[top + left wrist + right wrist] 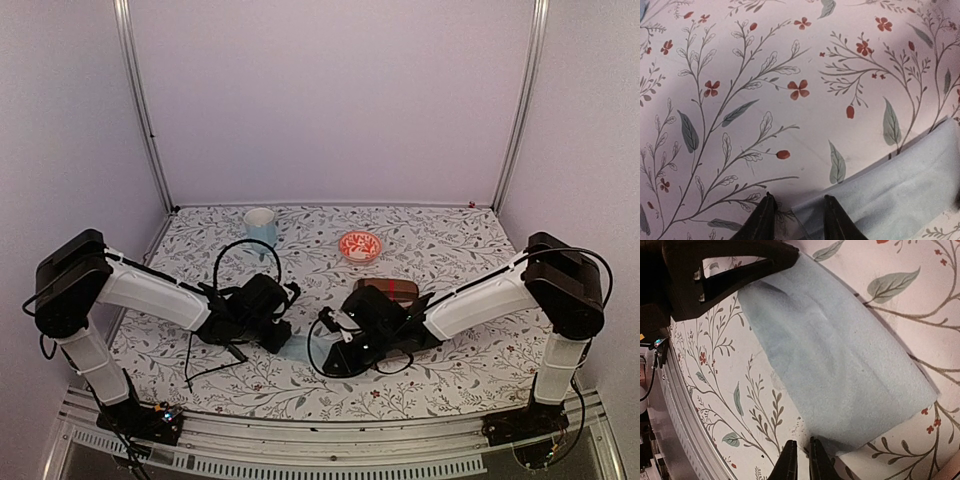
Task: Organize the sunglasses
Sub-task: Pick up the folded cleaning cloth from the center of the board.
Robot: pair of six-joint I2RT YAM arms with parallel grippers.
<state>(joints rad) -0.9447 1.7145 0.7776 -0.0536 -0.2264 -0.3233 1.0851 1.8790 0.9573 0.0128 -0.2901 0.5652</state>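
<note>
Neither pair of sunglasses shows in any view. A light blue cloth (298, 348) lies flat on the floral table between my two grippers. My left gripper (275, 325) is open, and in the left wrist view (797, 202) one corner of the cloth (890, 195) lies between its fingers. My right gripper (338, 352) is low over the table. In the right wrist view (803, 447) its fingers are almost together with a thin gap, their tips at the near edge of the cloth (840, 355). The left gripper's black body (715, 275) shows at the cloth's far end.
A brown oblong case with a red band (392, 290) lies just behind my right gripper. A red patterned bowl (360, 245) and a white and blue cup (260, 224) stand further back. Black cables (205, 365) trail by the left arm. The table's metal front rail (670, 405) is close.
</note>
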